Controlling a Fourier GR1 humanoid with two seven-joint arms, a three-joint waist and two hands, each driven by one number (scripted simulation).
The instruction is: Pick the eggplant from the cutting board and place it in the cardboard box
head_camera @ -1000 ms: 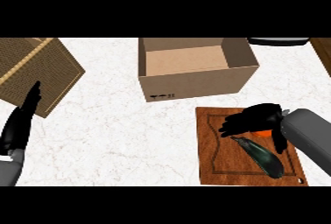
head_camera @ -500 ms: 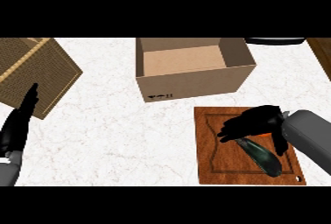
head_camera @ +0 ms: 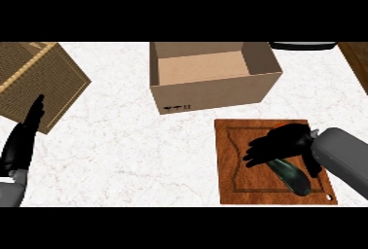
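Observation:
A dark, glossy eggplant (head_camera: 293,178) lies slanted on the wooden cutting board (head_camera: 237,181) at the lower right. My right hand (head_camera: 279,144) covers the eggplant's upper end. Its fingers (head_camera: 253,156) spread down to the left of the eggplant and its thumb (head_camera: 314,166) runs down the right side, so the hand is open astride it. The open cardboard box (head_camera: 212,92) stands just behind the board, with nothing visible inside. My left hand (head_camera: 20,144) rests open at the left edge, fingers up.
A woven wicker mat or basket (head_camera: 39,80) lies at the back left, beside the left hand. A dark round object (head_camera: 302,45) shows at the back right. A strip of wood (head_camera: 357,57) runs along the right edge.
My right hand has moved down the board and settled over the eggplant's upper end, with its fingers still open. The eggplant, the box and the left hand have not moved.

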